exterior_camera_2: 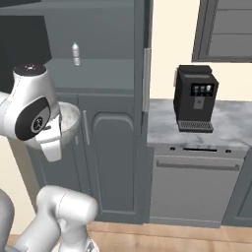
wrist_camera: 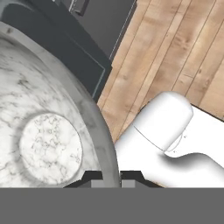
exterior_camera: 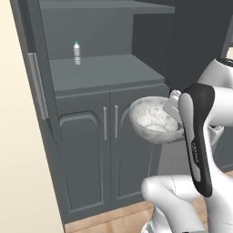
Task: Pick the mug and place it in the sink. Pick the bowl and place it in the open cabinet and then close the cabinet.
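The speckled grey-white bowl hangs upright in the air before the cabinet's arched lower doors, below the shelf level. My gripper is shut on the bowl's rim, one finger inside and one outside. In the right base view the bowl peeks out behind my arm. The tall dark grey cabinet stands open, its upper door swung out to the left, showing a bare shelf. The mug and the sink are out of view.
A small clear bottle stands at the back left of the open shelf. Right of the cabinet, a marble counter carries a black coffee machine above a dishwasher. Wooden floor lies below.
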